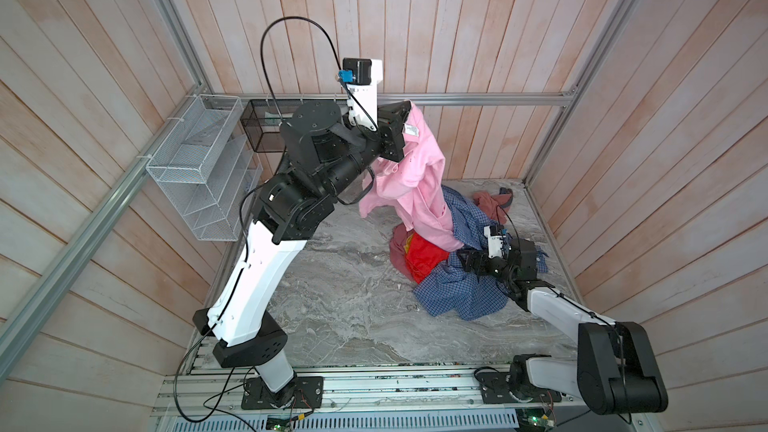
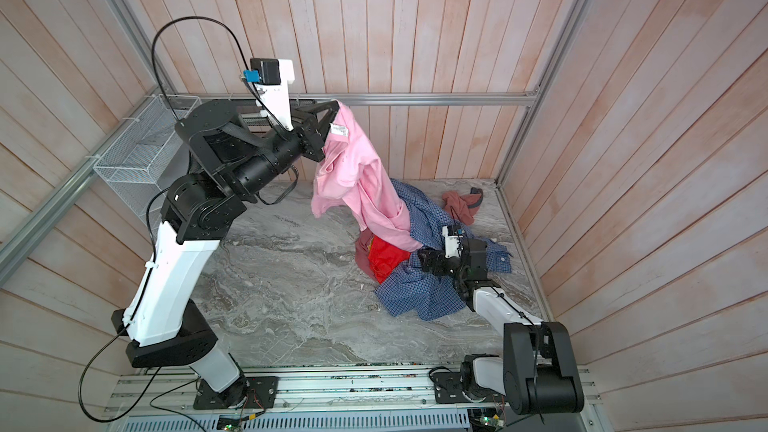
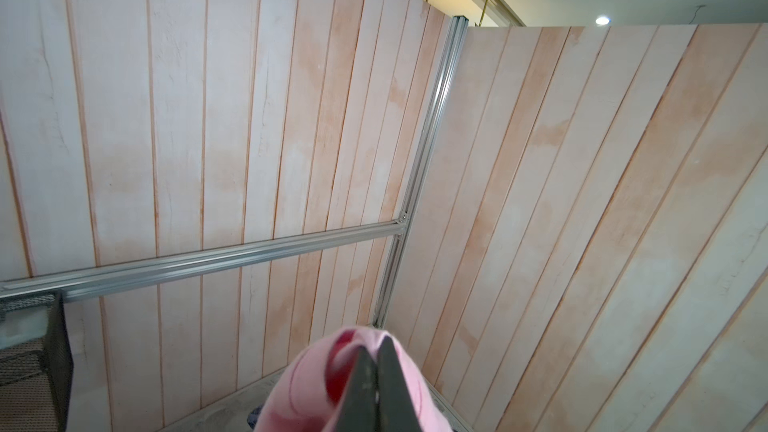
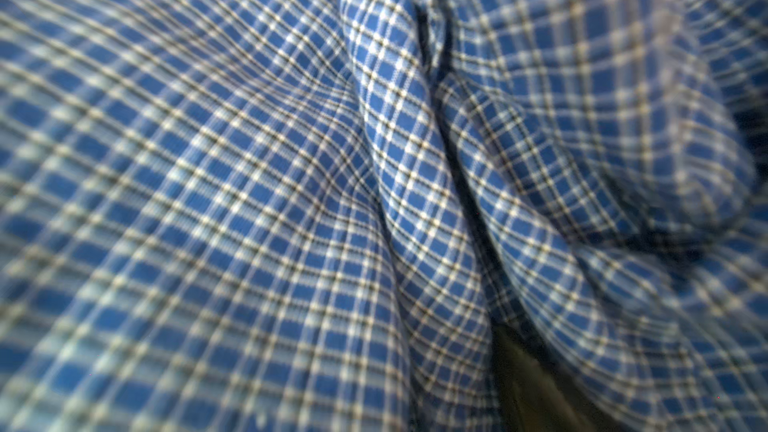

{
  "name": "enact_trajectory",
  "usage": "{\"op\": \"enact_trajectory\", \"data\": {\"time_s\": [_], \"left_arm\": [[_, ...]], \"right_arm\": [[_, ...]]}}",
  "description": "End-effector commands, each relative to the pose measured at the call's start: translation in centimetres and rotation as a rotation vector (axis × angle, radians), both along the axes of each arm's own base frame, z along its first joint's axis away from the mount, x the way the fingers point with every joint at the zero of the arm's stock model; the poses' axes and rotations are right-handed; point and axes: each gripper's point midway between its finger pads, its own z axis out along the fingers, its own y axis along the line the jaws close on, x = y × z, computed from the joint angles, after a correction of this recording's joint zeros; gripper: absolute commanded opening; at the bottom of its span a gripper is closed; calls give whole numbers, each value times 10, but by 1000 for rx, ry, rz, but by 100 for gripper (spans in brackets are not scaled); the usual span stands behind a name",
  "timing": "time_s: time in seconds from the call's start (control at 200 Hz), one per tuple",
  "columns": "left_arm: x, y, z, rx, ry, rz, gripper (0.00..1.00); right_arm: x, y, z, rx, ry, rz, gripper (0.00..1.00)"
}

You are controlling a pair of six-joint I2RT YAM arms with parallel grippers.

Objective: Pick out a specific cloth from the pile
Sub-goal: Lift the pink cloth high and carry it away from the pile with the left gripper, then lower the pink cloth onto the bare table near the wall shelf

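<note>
Up high, the left gripper (image 1: 406, 112) is pinched tight on the pink cloth (image 1: 419, 168) near its white label (image 1: 412, 130), and the garment hangs down with its lower end caught among the pile (image 1: 453, 259). The right gripper (image 1: 467, 259) presses into the blue checked shirt (image 1: 457, 297); I can't tell how its jaws stand. Trouble I'd expect: the trailing hem drags the red cloth (image 1: 426, 257) along.

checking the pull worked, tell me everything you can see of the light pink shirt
The light pink shirt looks soft, with a white label near its pinched top edge. The left tool, shut on it, holds it high; it hangs crumpled, its lower end draped on the pile against the blue checked shirt and red cloth.
</note>
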Motion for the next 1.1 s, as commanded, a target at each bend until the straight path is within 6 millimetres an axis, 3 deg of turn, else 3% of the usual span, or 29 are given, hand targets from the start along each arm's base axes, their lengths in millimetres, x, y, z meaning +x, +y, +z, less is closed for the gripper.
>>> {"op": "enact_trajectory", "data": {"time_s": [0.0, 0.35, 0.625, 0.69, 0.8, 0.975, 1.095], "left_arm": [[-11, 36, 42, -59, -135, 109, 0], [-17, 108, 76, -36, -273, 390, 0], [28, 158, 43, 21, -174, 512, 0], [38, 165, 31, 20, -138, 511, 0], [64, 173, -5, 31, -32, 516, 0], [106, 192, -96, 88, 169, 548, 0], [117, 217, -145, 52, 269, 564, 0]], "right_arm": [[5, -2, 6, -4, -7, -5, 94], [7, -1, 12, -12, -17, 1, 94], [8, -1, 23, -17, -37, 5, 94], [7, -2, 27, -15, -44, -1, 94], [8, -4, 35, -16, -64, -14, 94], [7, -5, 40, -29, -77, -18, 94], [4, -6, 39, -34, -76, -16, 94]]}}
